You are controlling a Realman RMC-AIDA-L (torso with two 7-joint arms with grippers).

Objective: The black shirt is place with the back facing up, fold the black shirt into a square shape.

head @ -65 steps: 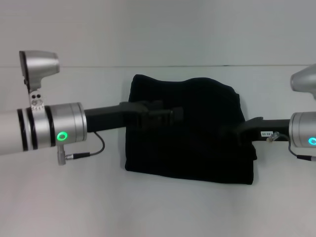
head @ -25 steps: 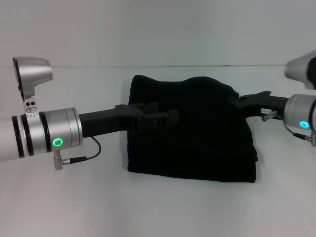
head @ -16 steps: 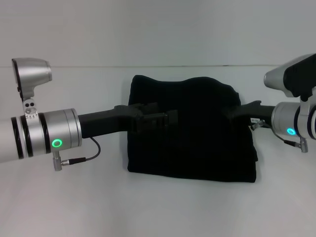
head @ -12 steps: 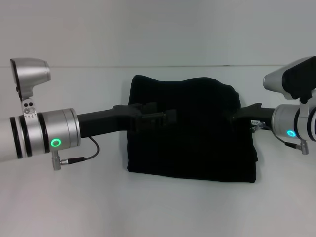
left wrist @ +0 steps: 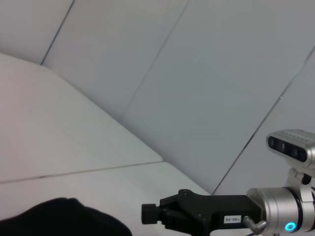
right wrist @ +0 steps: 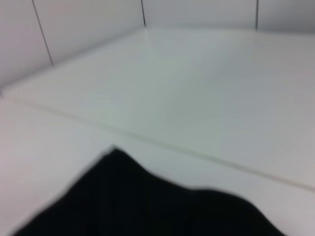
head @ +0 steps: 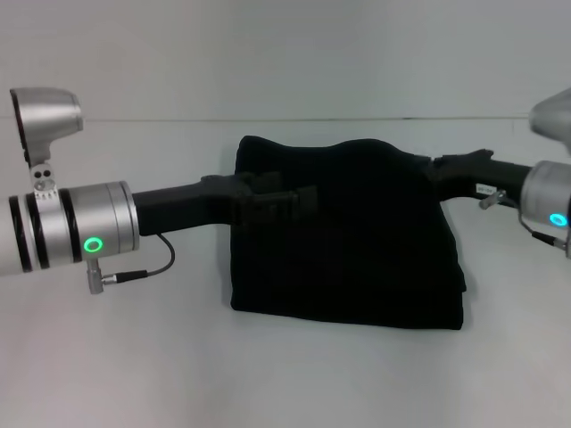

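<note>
The black shirt [head: 357, 241] lies folded into a rough square block in the middle of the white table. My left gripper [head: 299, 201] reaches in from the left and hangs over the shirt's upper left part, dark against the dark cloth. At the shirt's far right corner is my right gripper [head: 439, 164], coming in from the right. The left wrist view shows that right gripper [left wrist: 150, 214] side-on, beside a bulge of the shirt [left wrist: 64, 219]. In the right wrist view the shirt [right wrist: 147, 201] shows as a dark humped mass on the table.
The white table [head: 134, 357] runs back to a pale wall, with a seam just behind the shirt. Bare tabletop lies in front of the shirt and on both sides.
My right arm lifted from the middle of the shirt's right edge, dipped back, then moved to its far right corner. My left arm drew back slightly to the left. The shirt stayed still.
</note>
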